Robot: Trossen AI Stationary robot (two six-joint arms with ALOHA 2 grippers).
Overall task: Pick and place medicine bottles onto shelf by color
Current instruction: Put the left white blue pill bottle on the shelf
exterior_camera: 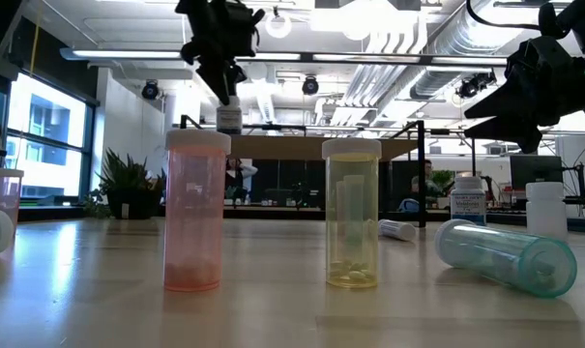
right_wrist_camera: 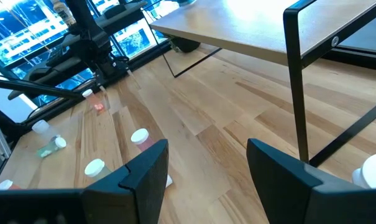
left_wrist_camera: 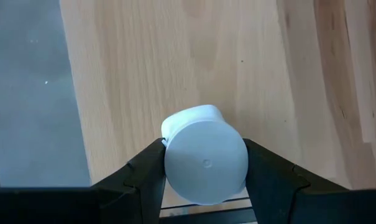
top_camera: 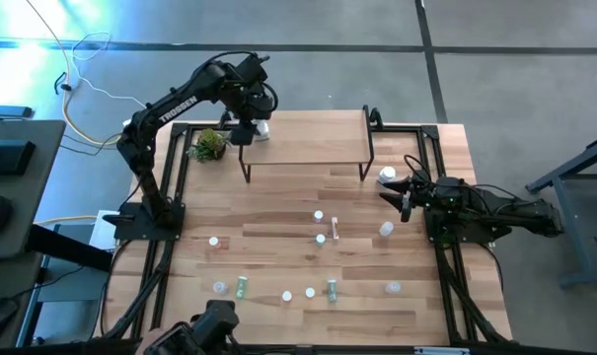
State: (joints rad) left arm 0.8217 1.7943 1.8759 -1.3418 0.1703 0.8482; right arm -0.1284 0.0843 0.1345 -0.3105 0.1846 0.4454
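Holding the white-capped white medicine bottle [left_wrist_camera: 204,163] clenched in my left gripper [top_camera: 249,126] over the light-wood shelf's [top_camera: 318,148] left end, I'd lower gently, keeping it upright; right gripper [top_camera: 401,193], fingers spread empty, waits beside the shelf.

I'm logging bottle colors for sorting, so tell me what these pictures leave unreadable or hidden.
- White bottle held in the left gripper: in the left wrist view the fingers cover its sides and any label; in the high view the arm hides part of it over the shelf.
- Small bottles on the table: too small in the high view to read labels or contents.
- White jar by the open right gripper: cut by the right wrist view's edge.
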